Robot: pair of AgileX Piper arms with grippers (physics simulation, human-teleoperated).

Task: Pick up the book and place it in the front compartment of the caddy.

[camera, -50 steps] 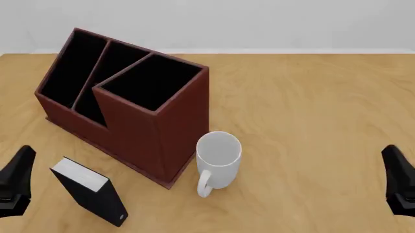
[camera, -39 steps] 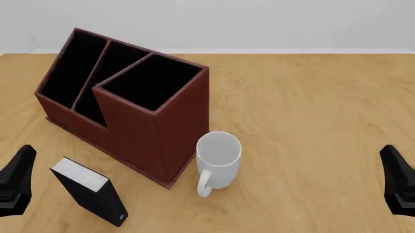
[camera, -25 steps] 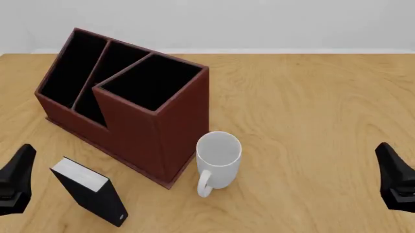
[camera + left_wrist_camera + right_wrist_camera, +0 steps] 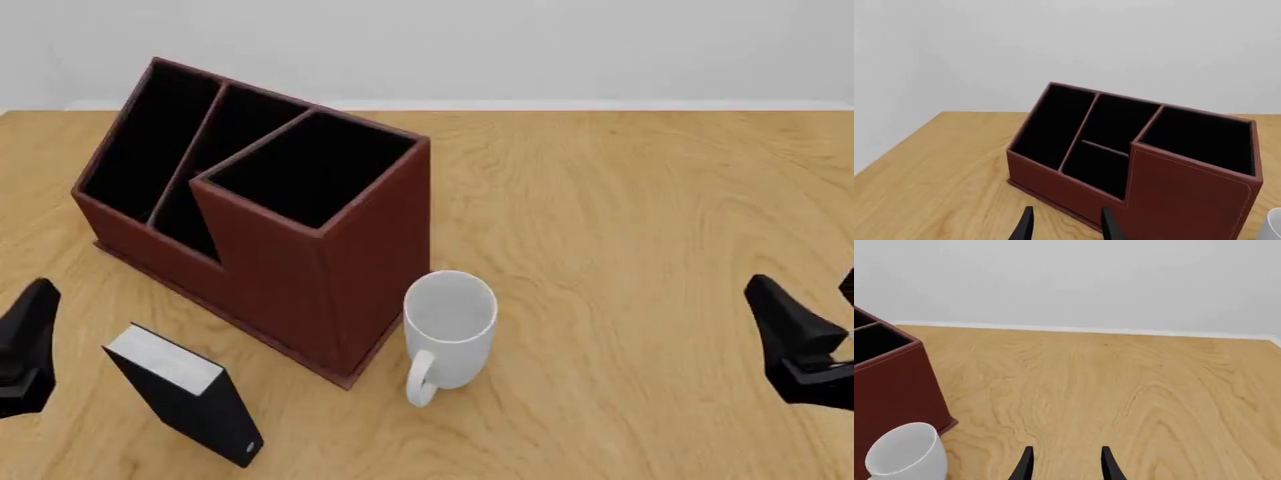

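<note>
Nearest the camera in the front view, the book (image 4: 183, 394) stands on end on the wooden table (image 4: 627, 220), black covers with its pale page block turned upward, leaning a little. It sits just beside the left gripper (image 4: 27, 350), on that gripper's inner side, and no part of the gripper touches it. The left gripper's two dark fingertips (image 4: 1026, 227) show a clear gap between them in its wrist view, so it stands apart and holds nothing.

At the opposite edge of the front view the right gripper (image 4: 798, 345) hangs over bare wood, well apart from everything else; its fingertips (image 4: 1108, 465) are likewise spread with nothing between them (only table grain shows in the gap).

Between the two grippers, slightly nearer the right one, a white mug (image 4: 447, 330) stands upright with its handle toward the camera, its side just beside the caddy's near corner; whether they touch I cannot tell.

Beyond the book and ahead of the left gripper stands the caddy (image 4: 314, 285), a red-brown stitched box set at an angle, its black-lined compartments open upward. The wide square compartment lies on the mug's side, the narrower ones on the side away from it. The left wrist view looks straight at the caddy (image 4: 1174, 195).
</note>
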